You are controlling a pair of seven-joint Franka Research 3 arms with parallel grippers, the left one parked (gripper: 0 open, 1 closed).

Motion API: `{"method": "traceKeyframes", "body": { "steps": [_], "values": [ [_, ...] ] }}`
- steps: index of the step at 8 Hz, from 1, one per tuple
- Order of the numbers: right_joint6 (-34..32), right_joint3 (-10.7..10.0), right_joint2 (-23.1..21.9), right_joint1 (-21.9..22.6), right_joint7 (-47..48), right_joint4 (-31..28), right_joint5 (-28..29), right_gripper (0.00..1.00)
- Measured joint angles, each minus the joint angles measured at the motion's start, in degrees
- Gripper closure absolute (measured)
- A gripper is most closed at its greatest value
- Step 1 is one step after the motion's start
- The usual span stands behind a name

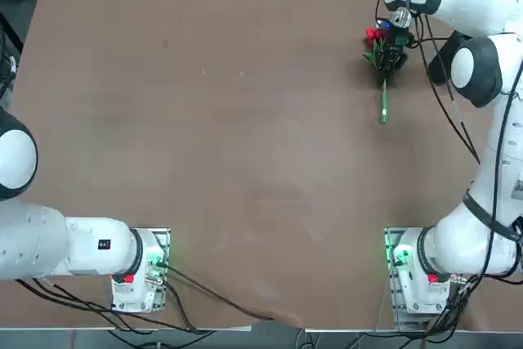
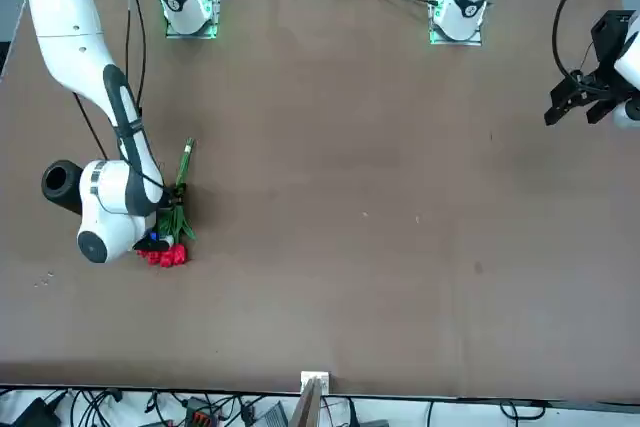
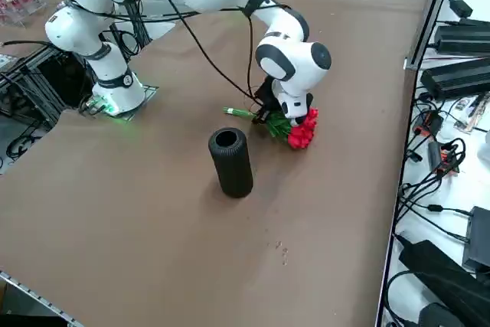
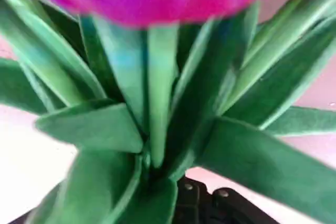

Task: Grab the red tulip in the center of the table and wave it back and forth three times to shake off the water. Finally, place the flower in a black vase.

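The red tulip [image 1: 381, 53] is seen lying on the table [image 1: 245, 161] at its far right, stem towards the bases; the right gripper [image 1: 392, 51] sits over its leaves, gripping the tulip, with the black vase [image 3: 230, 161] upright just beside it
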Motion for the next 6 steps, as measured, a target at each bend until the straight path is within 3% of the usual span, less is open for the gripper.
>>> {"method": "traceKeyframes", "body": {
  "steps": [3,6],
  "values": [
    [1.01,-0.18,-0.86,-0.03,0.00,1.58,-0.14,0.87],
    [2.67,-1.11,-9.20,-0.22,2.45,3.52,-0.23,0.89]
  ]
}}
